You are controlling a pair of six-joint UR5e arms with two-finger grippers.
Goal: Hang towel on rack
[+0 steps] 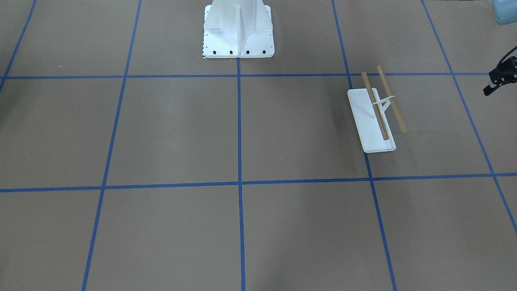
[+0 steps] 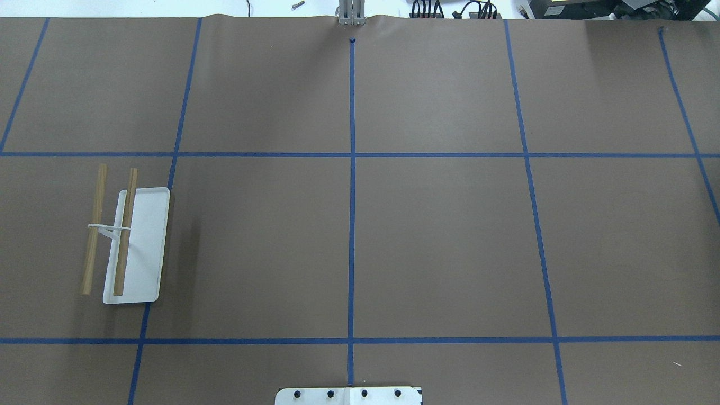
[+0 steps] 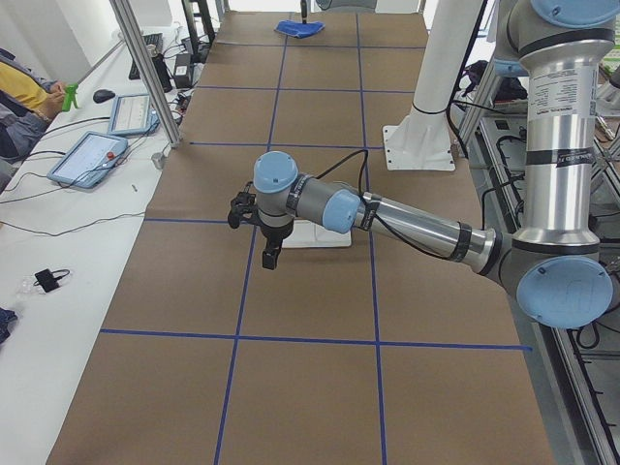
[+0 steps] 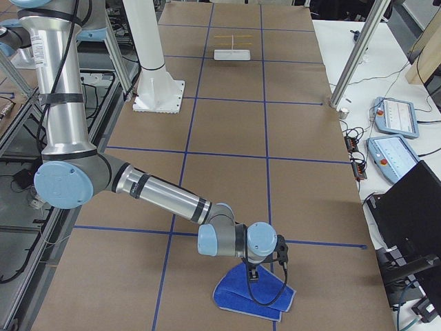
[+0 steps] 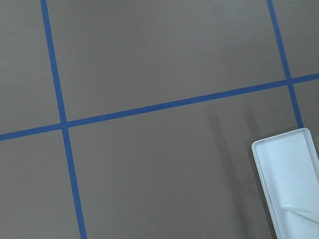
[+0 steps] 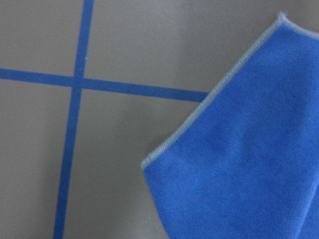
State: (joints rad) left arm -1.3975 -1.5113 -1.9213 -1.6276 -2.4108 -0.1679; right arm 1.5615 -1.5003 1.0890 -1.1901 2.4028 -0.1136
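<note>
The rack (image 1: 375,117) stands on the brown table, with a white base and two wooden dowels; it also shows in the overhead view (image 2: 129,242) and far off in the exterior right view (image 4: 232,52). The royal-blue towel (image 4: 255,296) lies folded on the table near the robot's right end. It fills the right of the right wrist view (image 6: 244,159) and shows far off in the exterior left view (image 3: 300,29). My right gripper (image 4: 253,272) hovers just over the towel. My left gripper (image 3: 271,254) hangs above the table beside the rack's base (image 5: 291,179). Both grippers are open.
The large white bolted pedestal (image 1: 238,32) stands at the robot's side of the table. Blue tape lines cross the brown table (image 2: 439,242). Tablets and cables lie on the white side bench (image 3: 92,155), where an operator sits.
</note>
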